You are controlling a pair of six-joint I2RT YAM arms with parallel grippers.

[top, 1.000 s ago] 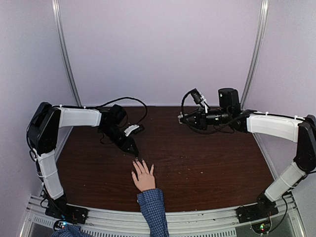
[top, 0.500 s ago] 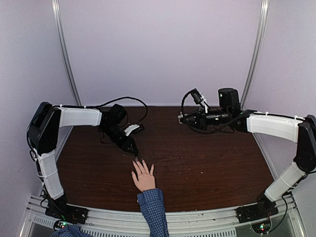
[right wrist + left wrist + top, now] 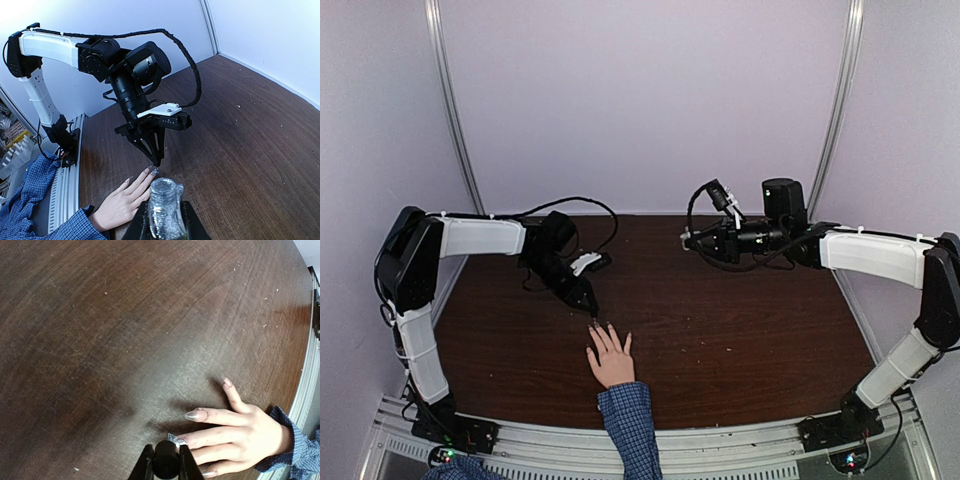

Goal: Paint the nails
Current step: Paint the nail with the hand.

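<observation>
A light-skinned hand (image 3: 611, 357) in a blue checked cuff (image 3: 628, 402) lies flat on the dark wooden table, fingers spread. My left gripper (image 3: 592, 306) is shut on a black brush cap (image 3: 166, 460). The cap's glittery brush tip (image 3: 175, 439) rests on the nail of a middle finger (image 3: 210, 436). The nail beside it (image 3: 193, 415) is silver, and a short outer finger's nail (image 3: 227, 383) is pale pink. My right gripper (image 3: 686, 240) hovers over the far middle of the table, shut on an open bottle (image 3: 165, 210) of silver glitter polish.
A black cable (image 3: 582, 203) loops behind the left arm near the back wall. A metal rail (image 3: 720, 440) runs along the near table edge. The person's checked sleeve (image 3: 25, 200) hangs past the rail at lower left. White walls enclose the table.
</observation>
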